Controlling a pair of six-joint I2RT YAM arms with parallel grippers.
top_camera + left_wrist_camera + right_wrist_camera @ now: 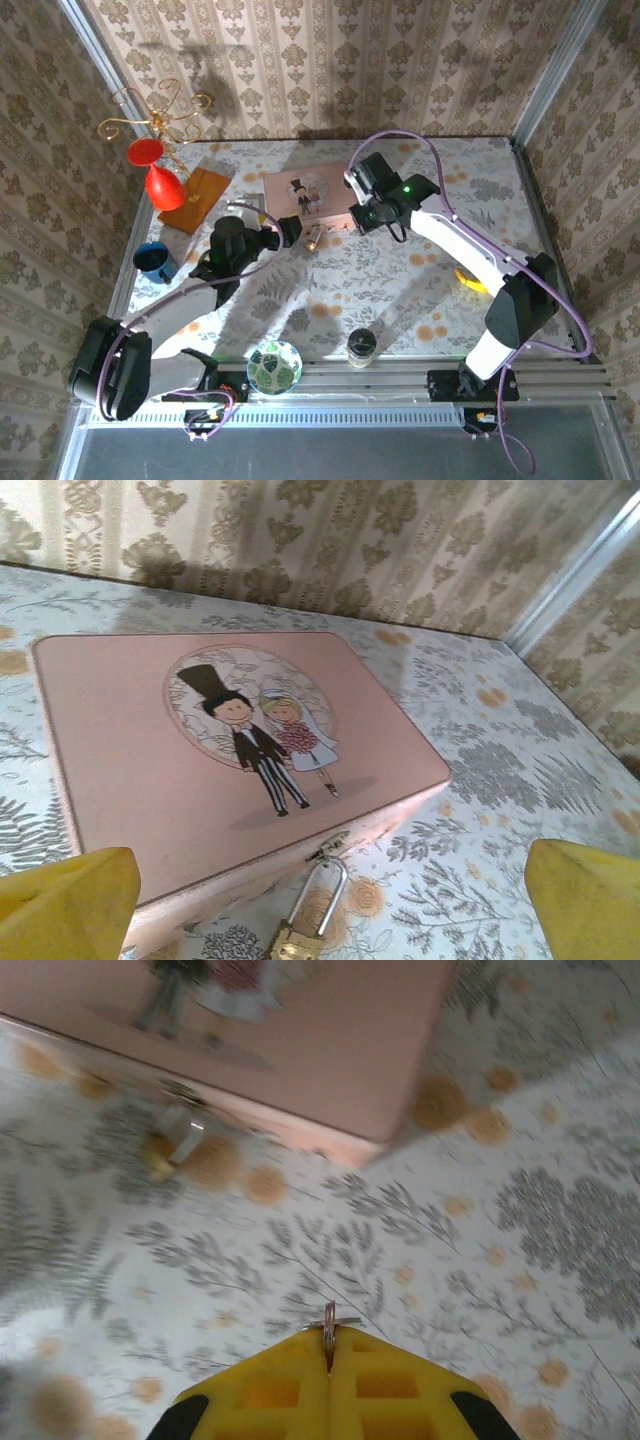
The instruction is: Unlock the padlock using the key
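Flowered desk (420, 290) walled in patterned wallpaper. From above: pink box (300, 190) near the back, padlock (314, 238) just off its near edge, between left hand (290, 230) and right hand (350, 222).

From the left wrist: yellow fingers (70, 905) spread wide, released, grasping nothing. Between them lies the padlock, flat on the desk, shackle hooked through the box's front clasp (328, 845).

From the right wrist: fingers pressed together, clenched on a small key (329, 1322) poking out at the tips. Beyond, blurred, box and padlock, well apart from the key.
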